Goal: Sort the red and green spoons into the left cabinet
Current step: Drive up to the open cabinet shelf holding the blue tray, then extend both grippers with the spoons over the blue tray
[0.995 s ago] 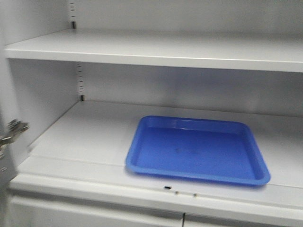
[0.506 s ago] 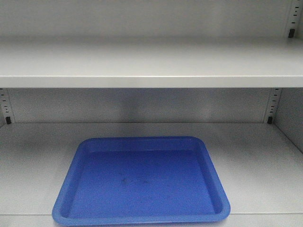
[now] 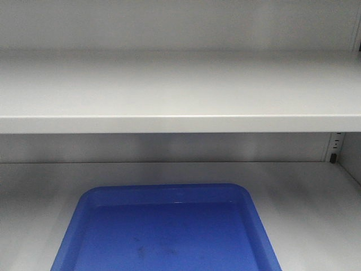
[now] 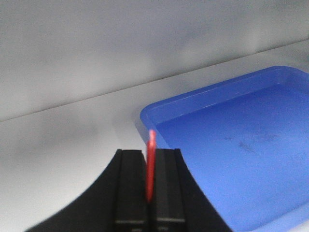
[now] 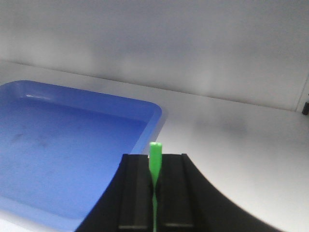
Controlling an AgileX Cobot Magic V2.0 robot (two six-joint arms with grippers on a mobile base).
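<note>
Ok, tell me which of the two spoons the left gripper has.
The red spoon: it stands edge-on, clamped in the left gripper, with the blue tray to its right. The green spoon is clamped in the right gripper instead.

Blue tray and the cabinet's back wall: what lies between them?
Only bare grey shelf, seen in the front view between the blue tray and the back wall.
</note>
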